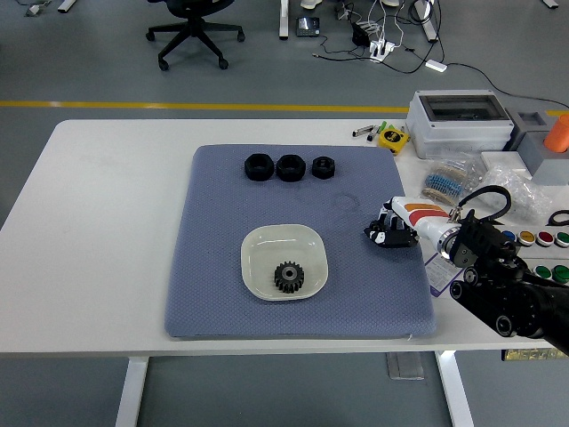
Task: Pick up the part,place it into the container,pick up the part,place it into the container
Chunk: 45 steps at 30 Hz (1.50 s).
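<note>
A black gear (287, 277) lies inside the cream square bowl (258, 248) on the blue-grey mat (213, 294). Three black nut-like parts stand in a row near the mat's far edge: one at the left (258, 166), one in the middle (291, 167), a smaller one at the right (323, 166). My right hand (388, 231) hovers low over the mat's right side, to the right of the bowl, fingers curled with nothing visible in them. The left arm is out of sight.
To the right of the mat stand a grey lidded box (460, 124), a yellow tape measure (392, 138), bags of small parts (449, 181), an orange object (557, 132) and a panel of coloured buttons (544, 238). An office chair (189, 27) stands on the floor beyond.
</note>
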Each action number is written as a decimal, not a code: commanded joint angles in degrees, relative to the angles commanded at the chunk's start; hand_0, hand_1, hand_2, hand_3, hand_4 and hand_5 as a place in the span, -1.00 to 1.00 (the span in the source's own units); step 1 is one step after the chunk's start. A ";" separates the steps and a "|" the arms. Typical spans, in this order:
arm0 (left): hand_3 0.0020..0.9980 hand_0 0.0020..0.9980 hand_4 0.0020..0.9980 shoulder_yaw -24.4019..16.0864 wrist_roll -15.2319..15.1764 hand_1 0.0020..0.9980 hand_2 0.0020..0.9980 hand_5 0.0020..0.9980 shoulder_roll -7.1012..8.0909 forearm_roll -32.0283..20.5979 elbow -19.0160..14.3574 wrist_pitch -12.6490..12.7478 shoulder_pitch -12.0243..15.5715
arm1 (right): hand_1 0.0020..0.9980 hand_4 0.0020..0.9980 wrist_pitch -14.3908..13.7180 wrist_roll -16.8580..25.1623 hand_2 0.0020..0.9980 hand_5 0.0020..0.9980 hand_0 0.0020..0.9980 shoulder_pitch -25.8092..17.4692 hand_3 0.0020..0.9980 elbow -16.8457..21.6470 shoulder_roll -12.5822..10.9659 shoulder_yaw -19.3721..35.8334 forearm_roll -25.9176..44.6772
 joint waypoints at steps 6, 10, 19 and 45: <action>0.18 0.45 0.28 -0.01 -0.03 0.40 0.41 0.26 0.00 -0.05 0.02 0.01 0.04 | -0.83 0.35 -0.33 0.22 -0.56 0.14 -1.00 0.02 -0.31 0.62 -0.34 0.55 -0.65; 0.18 0.45 0.28 -0.12 -0.03 0.40 0.41 0.26 0.02 0.04 0.03 0.00 0.11 | -0.83 0.35 -0.33 0.23 -0.56 0.14 -1.00 0.01 -0.31 0.96 -0.73 0.94 -1.06; 0.18 0.45 0.28 0.05 -0.08 0.40 0.40 0.26 0.08 0.00 0.03 -0.02 0.15 | -0.92 0.33 1.01 0.36 -0.63 0.14 -1.00 -0.30 -0.45 3.49 -2.18 2.84 -6.47; 0.18 0.45 0.28 -0.13 -0.18 0.39 0.40 0.27 0.33 0.17 0.09 -0.13 0.35 | -1.00 0.25 2.12 1.11 -0.79 0.01 -1.00 -0.91 -0.63 24.73 -5.94 7.58 -18.33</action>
